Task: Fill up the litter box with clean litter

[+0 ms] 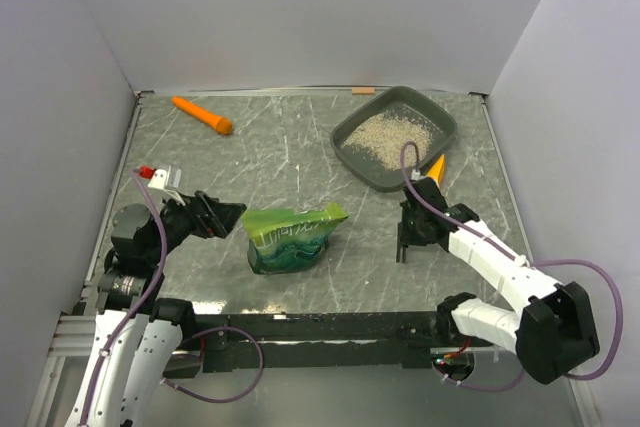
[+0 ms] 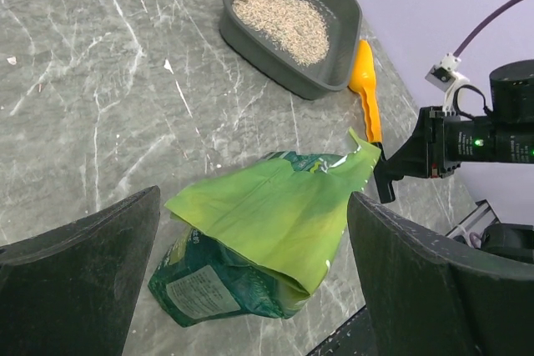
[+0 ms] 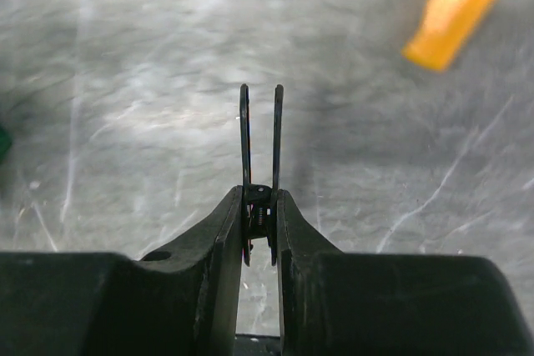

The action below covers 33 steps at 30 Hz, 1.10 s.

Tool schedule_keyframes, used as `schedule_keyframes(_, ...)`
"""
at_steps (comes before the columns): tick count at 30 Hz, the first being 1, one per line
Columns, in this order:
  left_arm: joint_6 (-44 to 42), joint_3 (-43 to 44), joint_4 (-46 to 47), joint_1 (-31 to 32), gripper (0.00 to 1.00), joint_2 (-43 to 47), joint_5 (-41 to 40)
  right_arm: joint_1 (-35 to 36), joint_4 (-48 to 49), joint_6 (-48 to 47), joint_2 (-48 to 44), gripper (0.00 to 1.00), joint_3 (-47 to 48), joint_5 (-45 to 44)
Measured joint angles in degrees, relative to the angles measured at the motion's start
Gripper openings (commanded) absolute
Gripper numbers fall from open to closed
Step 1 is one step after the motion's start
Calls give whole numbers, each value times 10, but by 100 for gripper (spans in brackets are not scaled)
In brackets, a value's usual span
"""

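Observation:
The dark grey litter box [image 1: 445, 135] stands at the back right and holds a layer of pale litter [image 1: 393, 134]; both also show in the left wrist view, the box [image 2: 284, 72] and the litter [image 2: 279, 18]. A green bag [image 1: 295, 237] sits slumped at mid-table, its torn top toward the right. My left gripper [image 1: 218, 215] is open just left of the bag [image 2: 267, 223], which lies ahead between its fingers [image 2: 83, 264]. My right gripper [image 1: 413, 232] hovers right of the bag and is shut [image 3: 259, 206] on a thin black clip [image 3: 259, 139].
An orange scoop [image 1: 435, 167] lies against the box's near right side, also seen from both wrists [image 2: 367, 93] [image 3: 459, 6]. An orange carrot-shaped object [image 1: 203, 115] lies at the back left. Grey walls enclose the table.

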<state>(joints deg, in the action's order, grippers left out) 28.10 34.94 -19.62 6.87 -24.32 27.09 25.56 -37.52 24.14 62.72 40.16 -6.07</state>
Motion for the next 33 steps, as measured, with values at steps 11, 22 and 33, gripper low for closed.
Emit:
schedule_keyframes(11,0,0,-1,1,97,-17,0,-85,65,73,-17,73,-100,74)
schedule_keyframes(22,5,8,-25,1,97,-68,-14,-93,57,60,-128,84,-67,61)
schedule_keyframes(33,85,26,-54,1,97,-164,29,-94,76,26,-159,85,1,60)
